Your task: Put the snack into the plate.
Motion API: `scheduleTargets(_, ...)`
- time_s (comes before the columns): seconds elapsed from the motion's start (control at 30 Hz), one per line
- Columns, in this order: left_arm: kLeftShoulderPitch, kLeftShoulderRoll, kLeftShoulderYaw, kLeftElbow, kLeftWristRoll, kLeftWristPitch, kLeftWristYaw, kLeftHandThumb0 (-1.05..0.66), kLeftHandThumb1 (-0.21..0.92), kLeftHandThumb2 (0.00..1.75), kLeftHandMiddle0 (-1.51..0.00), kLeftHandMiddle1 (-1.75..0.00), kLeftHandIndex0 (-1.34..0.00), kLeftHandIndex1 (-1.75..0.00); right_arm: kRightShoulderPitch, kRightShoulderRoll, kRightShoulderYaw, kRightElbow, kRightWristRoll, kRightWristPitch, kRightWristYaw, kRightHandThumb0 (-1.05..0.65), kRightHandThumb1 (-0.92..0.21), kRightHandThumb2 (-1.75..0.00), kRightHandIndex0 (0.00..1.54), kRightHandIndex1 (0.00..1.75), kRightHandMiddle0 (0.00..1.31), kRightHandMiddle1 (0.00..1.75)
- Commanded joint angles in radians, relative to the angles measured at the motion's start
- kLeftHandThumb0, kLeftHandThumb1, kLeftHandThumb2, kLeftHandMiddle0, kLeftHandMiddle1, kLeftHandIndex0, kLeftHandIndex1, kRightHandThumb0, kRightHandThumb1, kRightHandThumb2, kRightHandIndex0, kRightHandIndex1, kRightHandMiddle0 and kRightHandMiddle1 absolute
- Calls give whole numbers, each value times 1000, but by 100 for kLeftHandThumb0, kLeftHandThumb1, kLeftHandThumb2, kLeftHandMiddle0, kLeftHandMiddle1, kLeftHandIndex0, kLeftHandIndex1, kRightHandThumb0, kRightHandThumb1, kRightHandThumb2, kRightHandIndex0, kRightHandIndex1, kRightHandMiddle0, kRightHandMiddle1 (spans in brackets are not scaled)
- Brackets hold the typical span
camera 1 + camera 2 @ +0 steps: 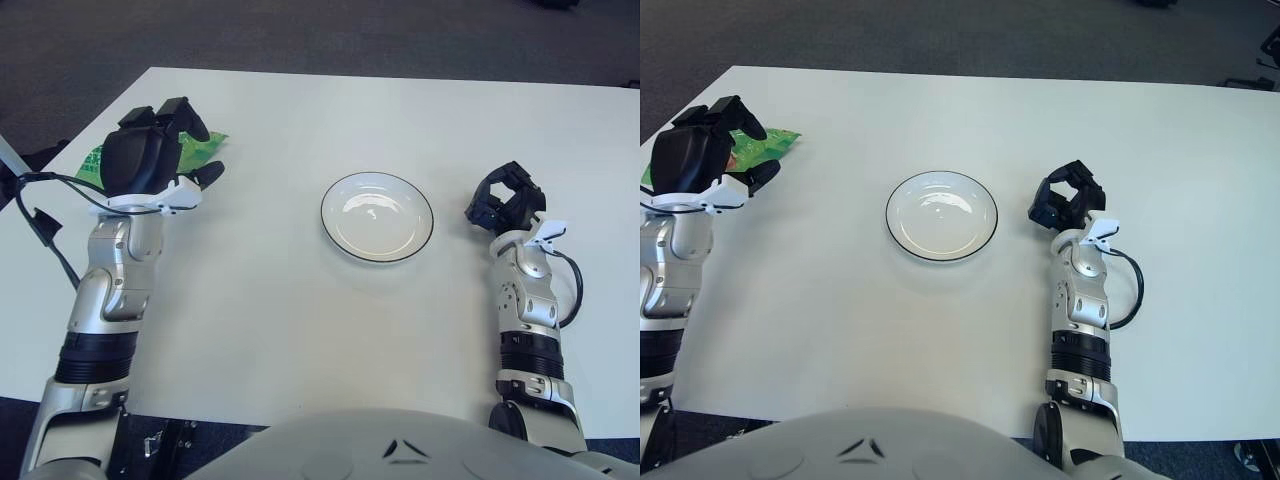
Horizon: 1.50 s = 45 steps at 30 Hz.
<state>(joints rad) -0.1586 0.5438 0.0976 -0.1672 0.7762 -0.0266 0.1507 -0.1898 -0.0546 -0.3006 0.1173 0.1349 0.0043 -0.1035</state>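
The snack [207, 149] is a green bag lying flat at the table's far left. My left hand [197, 143] hovers right over it and hides most of it. Its fingers are spread and nothing is held between them; I cannot tell whether they touch the bag. A green corner of the bag [772, 147] shows between finger and thumb. The white plate [324, 215] with a dark rim sits empty at the table's middle, well to the right of the bag. My right hand [505, 198] shows to the right of the plate, fingers curled on nothing.
The white table [300, 320] carries only the bag and the plate. Its left edge runs close beside the bag. A black cable [40, 215] loops out from my left wrist over that edge. Dark floor lies beyond the far edge.
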Motion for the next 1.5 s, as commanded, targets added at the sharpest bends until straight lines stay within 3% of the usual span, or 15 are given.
scheduleTargets(0.0,-28,38,-13,24,31,21,-28,-61,71,88,-10,-133,-4,-131,118,13,-8,61,7,-10,12,-49,-29,-135,130,175,64,175)
scheduleTargets(0.13,-73,63,-30,102,47,19,-15,-68,70,89,-2,-104,-1,-110,119,7,-10,64,8,-9,23,-49,-29,-135,130,175,64,175)
scheduleTargets(0.37,-120,103,-63,215,95,6,54,-73,72,81,0,-68,0,-92,119,4,-16,63,13,2,27,-49,-29,-135,130,175,64,175)
scheduleTargets(0.53,-166,161,-90,369,120,-25,122,-81,83,66,0,-41,0,-79,122,5,-16,57,11,7,25,-49,-29,-136,131,175,64,175)
scheduleTargets(0.83,-299,219,-190,670,154,-58,208,-93,92,63,0,-20,0,-76,124,7,-17,33,7,45,8,-49,-29,-136,131,175,64,175)
scheduleTargets(1.17,-388,222,-275,905,148,-74,329,-100,92,71,0,-19,0,-84,122,7,-17,21,9,63,1,-49,-29,-135,130,175,63,175)
scheduleTargets(1.3,-412,220,-302,957,137,-59,326,-103,92,73,0,-17,0,-83,121,7,-18,18,9,70,-1,-49,-30,-134,130,175,63,175)
scheduleTargets(1.47,-428,205,-308,996,86,-29,239,-105,92,74,0,-8,0,-75,121,8,-18,15,8,77,-7,-49,-30,-134,130,175,63,175)
